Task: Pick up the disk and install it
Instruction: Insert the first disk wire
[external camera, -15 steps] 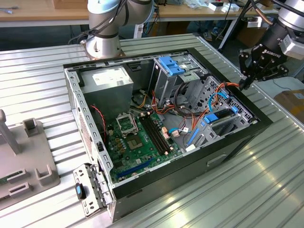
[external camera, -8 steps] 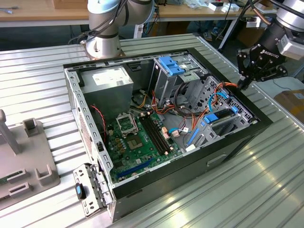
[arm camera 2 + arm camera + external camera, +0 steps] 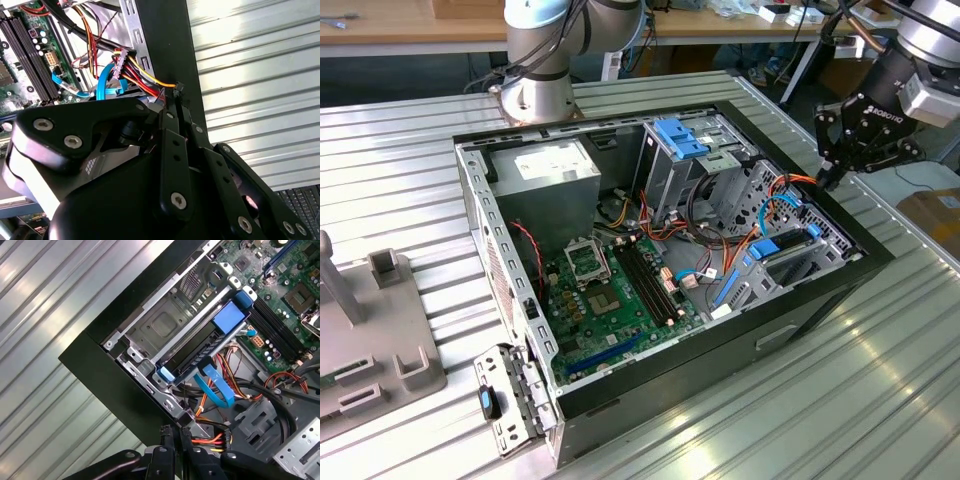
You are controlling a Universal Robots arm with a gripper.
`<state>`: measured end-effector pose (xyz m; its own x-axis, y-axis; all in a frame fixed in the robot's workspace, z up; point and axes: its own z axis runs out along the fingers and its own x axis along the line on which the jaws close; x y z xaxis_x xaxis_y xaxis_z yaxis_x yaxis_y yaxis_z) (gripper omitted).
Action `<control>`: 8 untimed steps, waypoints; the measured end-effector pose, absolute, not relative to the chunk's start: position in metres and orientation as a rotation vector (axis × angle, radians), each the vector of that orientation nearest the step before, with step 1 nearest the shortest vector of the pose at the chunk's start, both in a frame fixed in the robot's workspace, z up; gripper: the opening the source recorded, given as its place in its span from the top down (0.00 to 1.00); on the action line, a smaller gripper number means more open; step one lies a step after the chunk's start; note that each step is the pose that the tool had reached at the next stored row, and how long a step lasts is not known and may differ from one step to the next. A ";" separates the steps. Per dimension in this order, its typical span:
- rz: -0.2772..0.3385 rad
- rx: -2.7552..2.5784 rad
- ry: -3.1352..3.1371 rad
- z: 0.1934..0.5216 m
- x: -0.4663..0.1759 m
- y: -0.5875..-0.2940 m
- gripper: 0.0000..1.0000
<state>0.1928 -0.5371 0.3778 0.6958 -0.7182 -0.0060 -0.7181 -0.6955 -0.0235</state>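
Inside the open computer case (image 3: 700,375), the disk (image 3: 786,250) lies flat in its bay near the corner toward the exterior view's right. One short end faces the side rim. Over that rim, beside the cables (image 3: 798,181), hangs the gripper (image 3: 830,172), jaws pinched together, apparently holding a cable.

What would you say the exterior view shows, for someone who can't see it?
A shut robot gripper hangs over the corner of an open computer case on the exterior view's right. Inside the case are the disk with blue rails, close to the gripper, and a green motherboard.
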 end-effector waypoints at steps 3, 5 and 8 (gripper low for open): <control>-0.006 -2.850 1.264 0.378 0.191 -0.538 0.84; -0.007 -2.849 1.265 0.378 0.189 -0.538 0.84; -0.007 -2.849 1.266 0.378 0.185 -0.539 0.84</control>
